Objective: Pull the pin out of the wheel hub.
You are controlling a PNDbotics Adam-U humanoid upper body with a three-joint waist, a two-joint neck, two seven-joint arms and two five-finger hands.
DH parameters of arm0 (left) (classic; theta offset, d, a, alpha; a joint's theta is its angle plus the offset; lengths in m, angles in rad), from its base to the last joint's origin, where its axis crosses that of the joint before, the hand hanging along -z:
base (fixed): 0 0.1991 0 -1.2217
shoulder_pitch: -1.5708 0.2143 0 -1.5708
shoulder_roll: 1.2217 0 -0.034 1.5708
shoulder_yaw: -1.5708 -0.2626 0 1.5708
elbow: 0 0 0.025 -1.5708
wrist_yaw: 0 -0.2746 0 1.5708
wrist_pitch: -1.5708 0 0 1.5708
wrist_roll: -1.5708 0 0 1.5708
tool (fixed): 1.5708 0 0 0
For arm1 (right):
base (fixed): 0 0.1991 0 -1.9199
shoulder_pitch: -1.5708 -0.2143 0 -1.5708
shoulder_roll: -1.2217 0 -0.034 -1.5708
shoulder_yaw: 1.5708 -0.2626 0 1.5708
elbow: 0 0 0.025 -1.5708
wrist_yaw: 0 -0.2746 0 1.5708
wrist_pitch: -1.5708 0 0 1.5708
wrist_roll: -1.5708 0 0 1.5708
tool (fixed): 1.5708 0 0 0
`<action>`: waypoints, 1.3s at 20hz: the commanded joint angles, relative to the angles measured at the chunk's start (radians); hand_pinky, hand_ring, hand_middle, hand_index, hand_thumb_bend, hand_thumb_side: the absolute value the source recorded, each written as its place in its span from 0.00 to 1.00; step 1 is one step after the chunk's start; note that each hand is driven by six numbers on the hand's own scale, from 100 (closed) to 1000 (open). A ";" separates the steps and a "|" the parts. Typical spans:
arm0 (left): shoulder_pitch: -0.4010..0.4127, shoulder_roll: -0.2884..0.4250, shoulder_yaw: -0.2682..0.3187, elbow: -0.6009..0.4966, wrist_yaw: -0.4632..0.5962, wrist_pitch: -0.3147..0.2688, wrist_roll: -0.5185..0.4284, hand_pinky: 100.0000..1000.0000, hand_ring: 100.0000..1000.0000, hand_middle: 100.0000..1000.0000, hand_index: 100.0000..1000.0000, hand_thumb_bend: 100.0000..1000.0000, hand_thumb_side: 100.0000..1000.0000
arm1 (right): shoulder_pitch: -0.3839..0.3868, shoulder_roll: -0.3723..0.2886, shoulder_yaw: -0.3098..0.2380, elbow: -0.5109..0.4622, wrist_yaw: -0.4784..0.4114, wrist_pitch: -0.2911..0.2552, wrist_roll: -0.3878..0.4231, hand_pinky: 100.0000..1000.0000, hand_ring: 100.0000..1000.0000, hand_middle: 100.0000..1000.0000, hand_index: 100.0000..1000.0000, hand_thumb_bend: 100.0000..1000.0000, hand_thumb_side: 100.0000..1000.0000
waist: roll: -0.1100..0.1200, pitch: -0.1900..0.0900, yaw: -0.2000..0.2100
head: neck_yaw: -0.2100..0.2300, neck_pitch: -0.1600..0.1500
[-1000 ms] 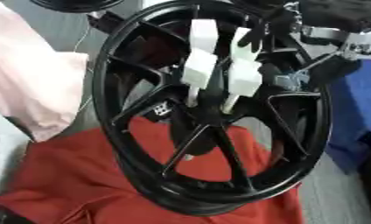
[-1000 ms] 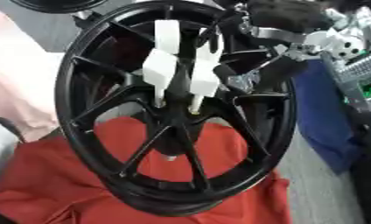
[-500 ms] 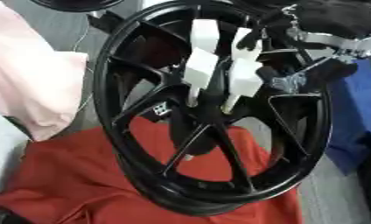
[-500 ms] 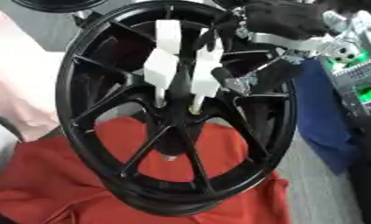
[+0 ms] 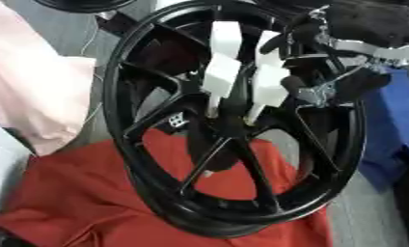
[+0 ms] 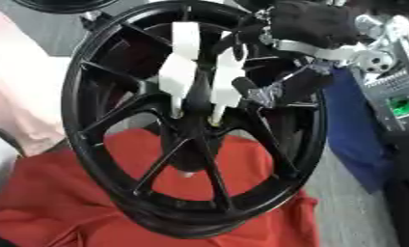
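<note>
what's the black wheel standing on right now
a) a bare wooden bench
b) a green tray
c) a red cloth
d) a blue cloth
c: the black wheel's lower rim rests on the red cloth; the blue cloth lies off to its right.

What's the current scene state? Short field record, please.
wheel: black spoked wheel, tilted, lower rim resting on red cloth
pins: two white pins standing in the hub, side by side, both still seated
right hand: right hand in from upper right, fingers by the right-hand pin; grip on it not discernible
left hand: not in view
surroundings: pink cloth at left, blue cloth at right
task status: pin not yet pulled
</note>
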 commanded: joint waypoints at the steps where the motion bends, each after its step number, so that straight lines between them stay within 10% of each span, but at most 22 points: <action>1: -0.007 0.023 0.008 -0.014 0.001 -0.001 -0.001 0.67 0.52 0.48 0.73 0.23 0.61 | -0.003 -0.010 -0.019 -0.033 0.046 -0.074 0.044 0.56 0.49 0.55 0.83 0.10 0.52 | 0.005 -0.018 -0.001 | 0.002 0.005; 26: -0.010 0.021 0.006 -0.012 0.009 -0.003 -0.002 0.67 0.53 0.48 0.73 0.23 0.61 | 0.035 0.045 -0.027 -0.027 0.135 -0.082 0.042 0.55 0.48 0.54 0.83 0.00 0.73 | 0.006 -0.012 -0.004 | 0.003 0.005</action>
